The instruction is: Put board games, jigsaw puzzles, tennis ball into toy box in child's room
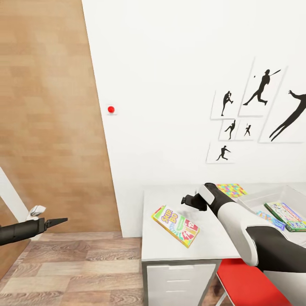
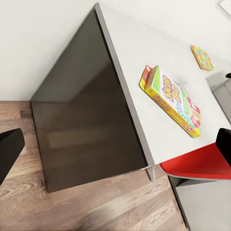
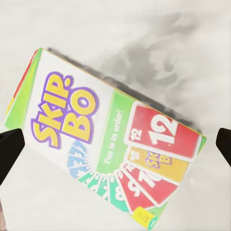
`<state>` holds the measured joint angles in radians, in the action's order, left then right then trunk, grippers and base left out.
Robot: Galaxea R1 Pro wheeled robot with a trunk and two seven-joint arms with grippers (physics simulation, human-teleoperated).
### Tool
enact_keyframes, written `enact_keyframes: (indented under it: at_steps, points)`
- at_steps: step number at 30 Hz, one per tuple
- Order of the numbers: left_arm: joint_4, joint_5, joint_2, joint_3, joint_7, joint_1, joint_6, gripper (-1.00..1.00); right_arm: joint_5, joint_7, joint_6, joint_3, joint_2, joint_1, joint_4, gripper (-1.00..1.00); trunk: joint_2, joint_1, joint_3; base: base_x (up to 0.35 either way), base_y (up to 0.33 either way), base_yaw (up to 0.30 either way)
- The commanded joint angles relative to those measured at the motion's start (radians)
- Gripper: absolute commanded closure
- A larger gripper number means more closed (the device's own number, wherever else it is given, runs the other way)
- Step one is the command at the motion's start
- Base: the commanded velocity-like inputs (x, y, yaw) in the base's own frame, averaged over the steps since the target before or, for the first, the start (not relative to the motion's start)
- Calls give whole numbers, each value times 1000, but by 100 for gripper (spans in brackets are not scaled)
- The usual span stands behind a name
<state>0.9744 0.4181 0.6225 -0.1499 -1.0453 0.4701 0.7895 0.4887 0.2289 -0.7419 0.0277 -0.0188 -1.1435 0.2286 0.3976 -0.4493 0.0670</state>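
I hover my right claw (image 1: 190,201), fingers apart, above the Skip-Bo box (image 1: 176,219), lying diagonally near the tabletop (image 1: 212,242) front-left corner.

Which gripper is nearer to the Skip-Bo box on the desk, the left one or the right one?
The right. The right gripper hangs open just above the Skip-Bo box, which lies flat on the desk. The left gripper is far off to the side, over the wood floor.

At the lower right of the head view, the light grey surface (image 1: 170,250) carries a yellow-red-green Skip-Bo game box (image 1: 175,226), a multicoloured jigsaw board (image 1: 231,189) farther back, and a see-through greyish plastic bin (image 1: 255,199) at the right edge.
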Motion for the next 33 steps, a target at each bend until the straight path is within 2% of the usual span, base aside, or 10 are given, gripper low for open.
enact_keyframes:
  at_steps: [1,33]
  points:
    - [0,4,0,0,-1,1,6,-100,11,9,-3,3,0,-1,1,-100,2,-1,2,0,68,0]
    - [0,3,-1,3,1,1,4,-100,9,9,-3,-1,14,0,0,-100,2,-1,49,0,5,0]
